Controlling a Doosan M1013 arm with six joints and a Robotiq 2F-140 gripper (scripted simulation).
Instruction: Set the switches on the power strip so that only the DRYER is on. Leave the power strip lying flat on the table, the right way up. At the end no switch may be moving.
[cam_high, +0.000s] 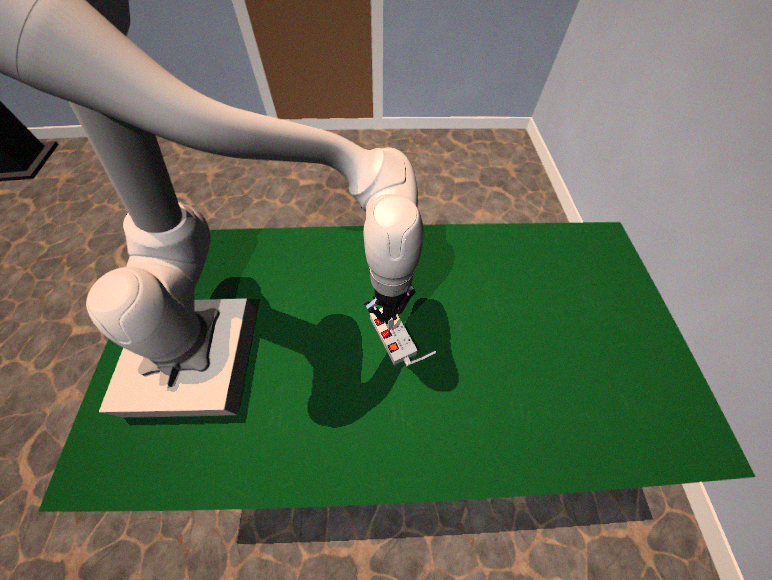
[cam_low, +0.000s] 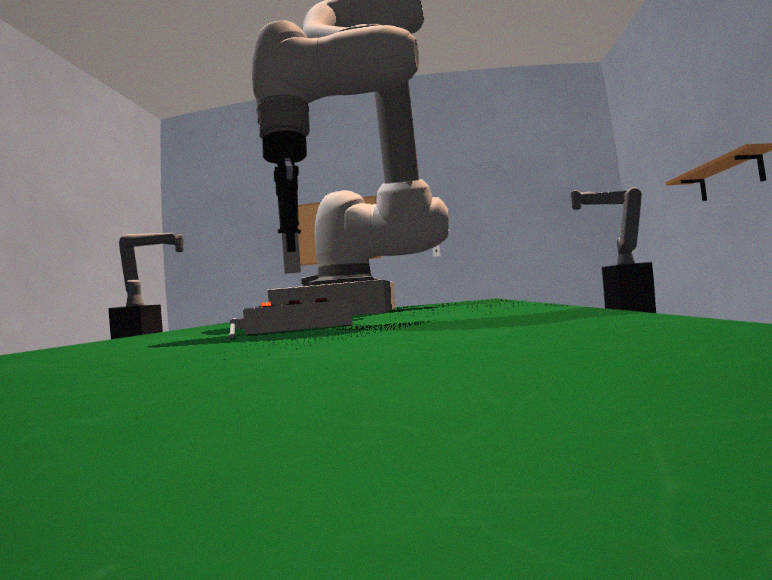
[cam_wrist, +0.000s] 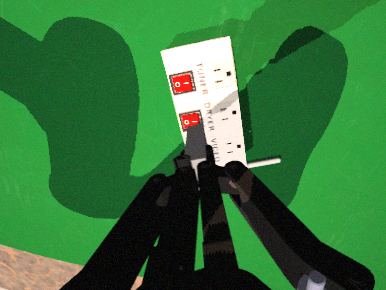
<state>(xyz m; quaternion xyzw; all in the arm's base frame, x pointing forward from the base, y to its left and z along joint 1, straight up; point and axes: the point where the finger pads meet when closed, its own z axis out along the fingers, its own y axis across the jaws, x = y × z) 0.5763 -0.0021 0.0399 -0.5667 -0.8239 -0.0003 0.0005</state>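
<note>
A white power strip (cam_high: 392, 336) lies flat on the green table, right way up, with a short cable stub at its near end. It carries three red rocker switches. In the wrist view the strip (cam_wrist: 205, 104) shows two switches (cam_wrist: 180, 83) (cam_wrist: 191, 119); the third is hidden behind my fingers. The switch nearest the cable (cam_high: 393, 348) looks brighter orange-red than the others. My gripper (cam_wrist: 198, 137) is shut and empty, its tips pointing down above the strip's middle. From the low side view the gripper (cam_low: 290, 258) hangs a little above the strip (cam_low: 299, 313), not touching it.
The robot's base (cam_high: 177, 358) stands on a pale plate at the table's left side. Two small camera arms on black blocks (cam_low: 134, 274) (cam_low: 627, 255) stand beyond the table. A wall runs along the table's right edge.
</note>
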